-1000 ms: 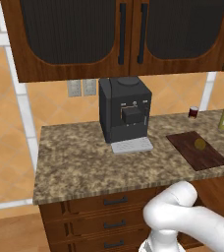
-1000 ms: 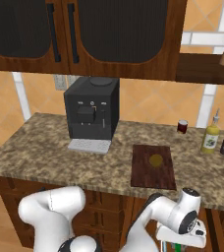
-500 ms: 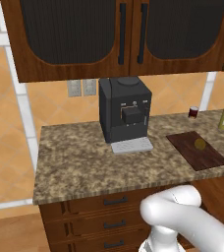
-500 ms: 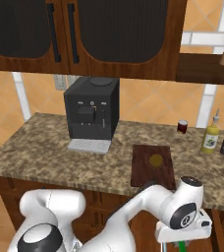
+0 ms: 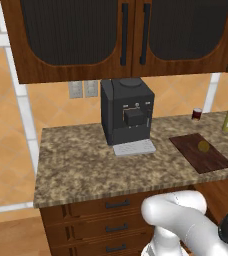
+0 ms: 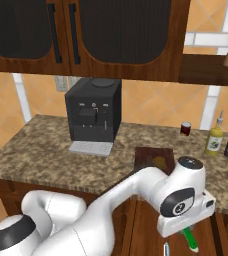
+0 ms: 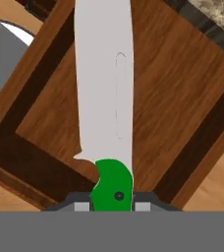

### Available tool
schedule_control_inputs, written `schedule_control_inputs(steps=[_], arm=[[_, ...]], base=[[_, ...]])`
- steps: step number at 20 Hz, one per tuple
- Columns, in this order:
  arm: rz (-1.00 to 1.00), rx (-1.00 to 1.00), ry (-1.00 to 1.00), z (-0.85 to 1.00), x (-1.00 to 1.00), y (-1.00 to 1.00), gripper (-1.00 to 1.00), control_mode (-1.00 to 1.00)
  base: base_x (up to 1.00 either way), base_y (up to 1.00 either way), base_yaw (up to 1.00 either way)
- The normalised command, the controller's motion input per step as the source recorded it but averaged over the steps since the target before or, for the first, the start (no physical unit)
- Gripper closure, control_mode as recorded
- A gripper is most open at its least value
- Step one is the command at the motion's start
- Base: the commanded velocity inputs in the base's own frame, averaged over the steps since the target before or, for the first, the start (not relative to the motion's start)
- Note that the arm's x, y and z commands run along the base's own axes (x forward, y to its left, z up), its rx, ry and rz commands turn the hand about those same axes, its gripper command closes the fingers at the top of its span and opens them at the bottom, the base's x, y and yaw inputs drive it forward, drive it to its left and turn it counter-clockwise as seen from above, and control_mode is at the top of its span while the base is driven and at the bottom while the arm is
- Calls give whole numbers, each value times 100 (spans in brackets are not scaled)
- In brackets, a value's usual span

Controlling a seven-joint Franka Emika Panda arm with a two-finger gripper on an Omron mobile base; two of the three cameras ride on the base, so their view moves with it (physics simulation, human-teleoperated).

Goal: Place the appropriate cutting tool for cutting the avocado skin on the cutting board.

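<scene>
Pincer (image 7: 113, 206) clamped on the green handle of the knife (image 7: 104, 88) (blade pale, stiff, light); the handle is the safe hold, below the bench (image 6: 46, 150), well apart from the cutting board (image 6: 153, 159).

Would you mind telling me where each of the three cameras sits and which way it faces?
Left base view: behind the arm on its left, looking forward and down at the counter, coffee machine and cutting board; white arm at lower right.
Right base view: behind on the right, same counter; arm sweeps from lower left to the gripper, shut on the knife, low in front of the cabinets.
Hand view: on the hand, looking along the knife's blade into an open wooden drawer.
Both base views share the avocado on the board.
</scene>
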Motion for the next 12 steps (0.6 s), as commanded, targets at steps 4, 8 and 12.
schedule_control_inputs(steps=[4,8,12], arm=[[16,4,-7,55,44,2,100,-100],[17,8,0,6,83,15,100,-100],[17,9,0,0,98,13,100,-100]], base=[[0,0,0],[0,0,0],[0,0,0]])
